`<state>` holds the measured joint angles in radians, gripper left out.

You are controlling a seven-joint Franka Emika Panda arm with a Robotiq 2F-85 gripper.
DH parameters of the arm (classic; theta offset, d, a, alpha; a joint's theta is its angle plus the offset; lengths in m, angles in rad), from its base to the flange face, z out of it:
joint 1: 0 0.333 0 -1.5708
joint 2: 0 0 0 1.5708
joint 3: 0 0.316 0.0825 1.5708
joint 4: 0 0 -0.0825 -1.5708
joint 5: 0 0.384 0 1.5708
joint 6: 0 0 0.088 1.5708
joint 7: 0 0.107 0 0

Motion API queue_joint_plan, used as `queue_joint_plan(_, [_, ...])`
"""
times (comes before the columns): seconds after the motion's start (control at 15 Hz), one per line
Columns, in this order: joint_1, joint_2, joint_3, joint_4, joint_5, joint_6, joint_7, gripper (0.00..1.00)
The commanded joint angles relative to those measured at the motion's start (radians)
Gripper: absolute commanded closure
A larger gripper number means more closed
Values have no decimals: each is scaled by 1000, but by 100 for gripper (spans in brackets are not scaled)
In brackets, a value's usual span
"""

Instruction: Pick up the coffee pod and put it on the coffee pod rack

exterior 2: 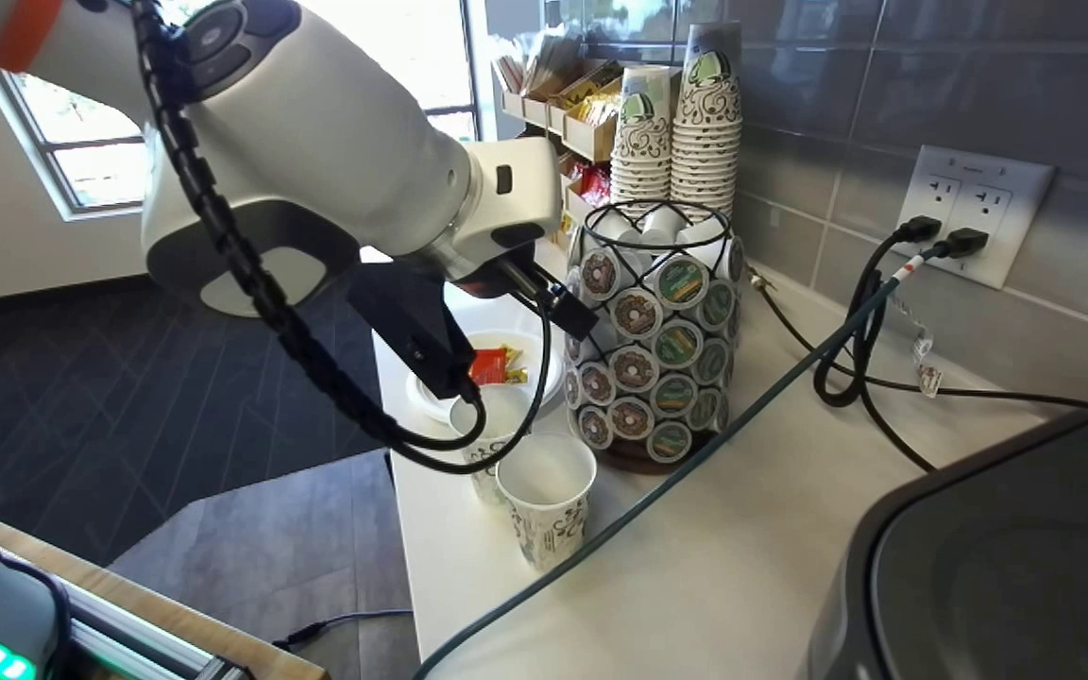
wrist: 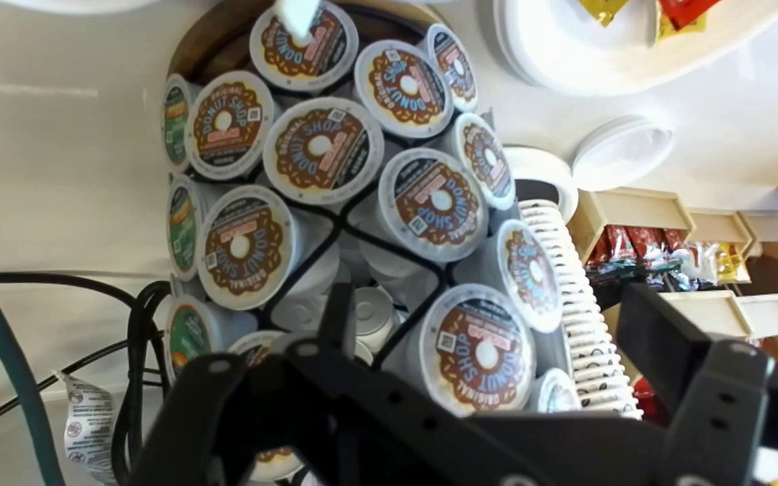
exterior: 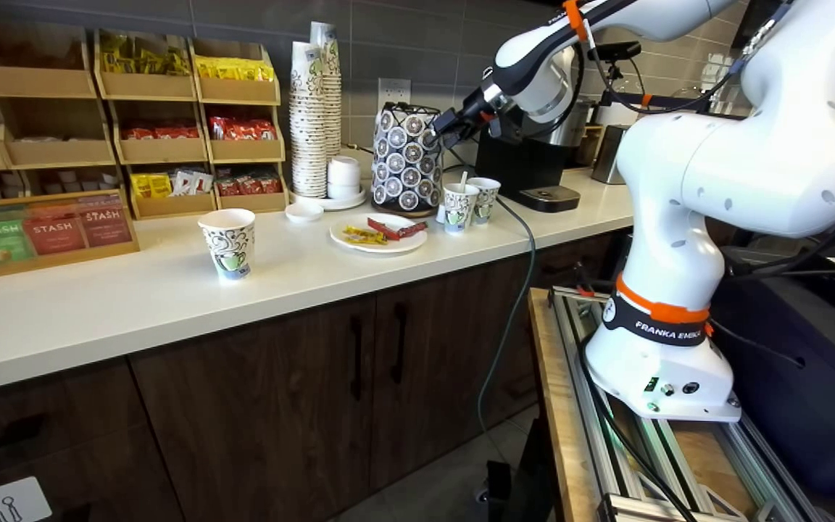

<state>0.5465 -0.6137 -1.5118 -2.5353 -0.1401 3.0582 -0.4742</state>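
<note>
Donut Shop coffee pod [wrist: 477,347] sits in the wire pod rack [wrist: 339,221], the end effector [wrist: 490,304] spread to either side in the wrist view.
Grasping looks still to come; the next move likely calls for taking a pod without snagging the rack.

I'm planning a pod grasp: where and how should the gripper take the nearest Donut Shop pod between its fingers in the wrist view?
Probably across the pod at its round rim, from outside the rack: the printed end faces outward, in front of the wire, while the body recedes inside.
</note>
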Motion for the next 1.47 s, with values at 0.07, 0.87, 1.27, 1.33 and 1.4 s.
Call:
queue_joint_plan(0.07, [-48, 3, 34, 19, -8, -116, 3, 0])
queue_joint_plan(0.87, [-473, 72, 372, 116, 15, -605, -49, 0])
queue_joint_plan(1.27, [-680, 80, 561, 129, 1, -708, -20, 0])
queue_joint_plan(1.33, [-716, 73, 597, 130, -3, -745, -16, 0])
queue_joint_plan(1.4, [-753, 71, 634, 129, -8, -768, -1, 0])
